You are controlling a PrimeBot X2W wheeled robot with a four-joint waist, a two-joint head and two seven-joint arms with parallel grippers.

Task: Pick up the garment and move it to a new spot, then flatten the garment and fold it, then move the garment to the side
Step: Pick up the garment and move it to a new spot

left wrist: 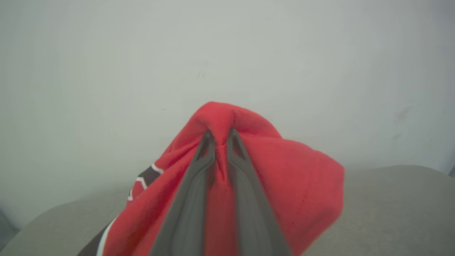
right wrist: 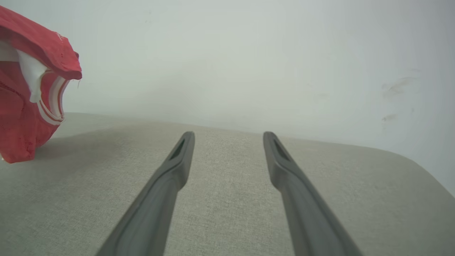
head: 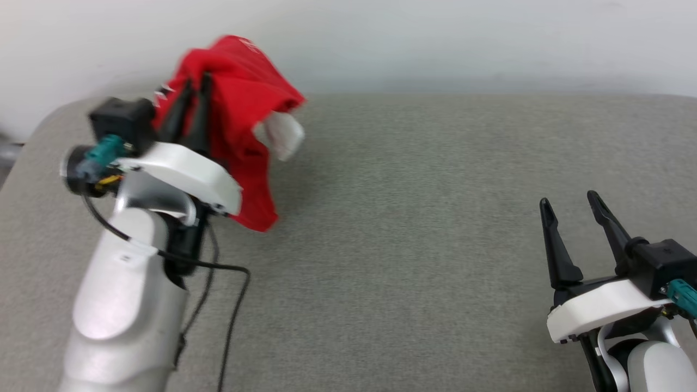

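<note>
I am on the first step: pick up the garment (head: 239, 92) and take it to a new spot. The garment is up in the air over the far left corner of the grey table (head: 414, 218). My left gripper (head: 197, 80) is pinched almost shut on a bunch of the red cloth. The rest of the shirt hangs down from the fingers in a loose lump, and a white sleeve with red stripes pokes out on the side toward the middle of the table. I cannot tell if the bottom hem is touching the table or is just above it.

My right gripper (head: 568, 198) is wide open and holds nothing. It waits over the near right corner of the table, well apart from the shirt.

I think the next move is to carry the shirt toward the middle of the table, bring it down gently, and let go. It is soft and floppy, so it may land in a heap. After that I will need both grippers to pull it flat.

A pale wall (head: 435, 38) stands right behind the far edge of the table, so I should not swing the shirt back that way. A black cable (head: 234, 305) hangs from my left arm over the near left part of the table. The cloth could catch on it if I pull my arm in. The way to the middle of the table looks open to me.
</note>
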